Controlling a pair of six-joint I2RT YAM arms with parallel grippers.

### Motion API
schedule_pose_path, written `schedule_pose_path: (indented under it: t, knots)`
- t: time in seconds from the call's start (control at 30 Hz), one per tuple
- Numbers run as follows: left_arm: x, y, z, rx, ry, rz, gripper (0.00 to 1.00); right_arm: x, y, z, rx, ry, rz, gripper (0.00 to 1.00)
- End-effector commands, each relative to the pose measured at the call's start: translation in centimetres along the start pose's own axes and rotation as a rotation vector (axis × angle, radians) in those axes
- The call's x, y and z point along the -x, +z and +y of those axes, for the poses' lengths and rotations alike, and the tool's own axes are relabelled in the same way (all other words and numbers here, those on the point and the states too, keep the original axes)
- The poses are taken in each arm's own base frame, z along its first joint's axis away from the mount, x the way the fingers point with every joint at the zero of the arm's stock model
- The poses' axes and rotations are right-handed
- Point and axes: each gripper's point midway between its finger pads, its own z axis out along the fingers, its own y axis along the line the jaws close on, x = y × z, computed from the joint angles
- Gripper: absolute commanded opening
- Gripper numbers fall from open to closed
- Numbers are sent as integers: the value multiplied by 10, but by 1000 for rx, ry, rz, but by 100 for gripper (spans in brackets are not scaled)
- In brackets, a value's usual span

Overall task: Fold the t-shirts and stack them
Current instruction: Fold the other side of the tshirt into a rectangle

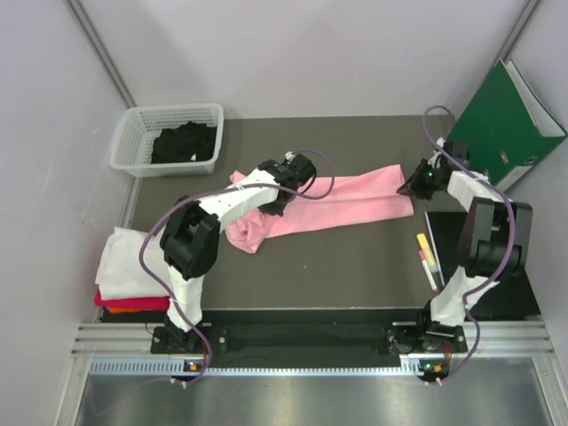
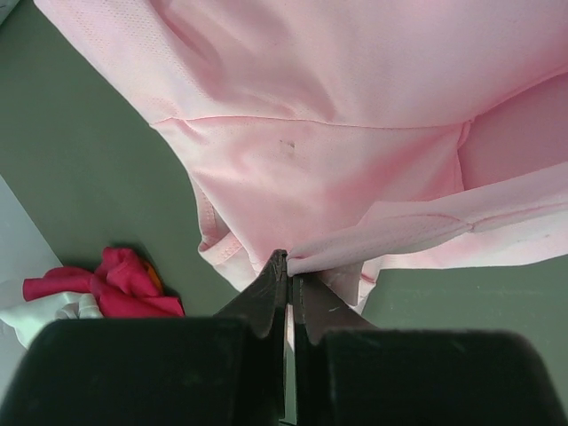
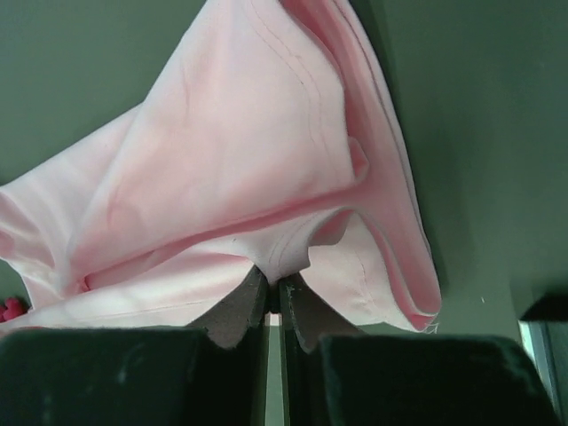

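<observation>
Fold | left gripper (image 2: 286, 264) and right gripper (image 3: 273, 286) both clamped on pink t-shirt (image 1: 351, 202) edges | I'd hold it taut, moving both together over tabletop (image 1: 355, 266).

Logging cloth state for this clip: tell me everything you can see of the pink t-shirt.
The pink t-shirt is light pink, soft, thin cloth with stitched seams and hems. It is pulled into a long wrinkled band across the dark table, bunched at its left end. The left gripper and right gripper are each shut on a fold of it.
</observation>
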Motion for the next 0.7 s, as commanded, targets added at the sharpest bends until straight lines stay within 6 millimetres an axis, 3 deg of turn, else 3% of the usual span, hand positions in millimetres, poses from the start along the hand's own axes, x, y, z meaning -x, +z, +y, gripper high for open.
schedule_pose_path:
  t: [0.0, 0.1, 0.17, 0.23, 0.3, 0.33, 0.5, 0.67]
  knots:
    - [8, -3, 19, 27, -11, -7, 0, 23, 18, 0, -44, -56, -8, 6]
    - [10, -1, 21, 30, -13, -2, 0, 20, 34, -3, -65, -48, 37, 13]
    - [13, 2, 22, 34, -13, 1, 1, 19, 41, -5, -74, -48, 52, 27]
    - [15, 7, 24, 45, -6, 10, 6, 19, 42, -7, -99, -54, 48, 53]
    - [22, 7, 25, 44, -9, 0, 14, 22, 40, -6, -114, -70, 24, 67]
    - [23, 13, 25, 47, 0, 10, 18, 23, 38, -4, -119, -77, 15, 79]
    - [48, 20, 33, 88, 14, -16, 48, 18, 43, -7, -138, -87, 41, 86]
    - [80, 32, 47, 186, 44, -57, 47, 10, 44, -12, -163, -89, 63, 87]
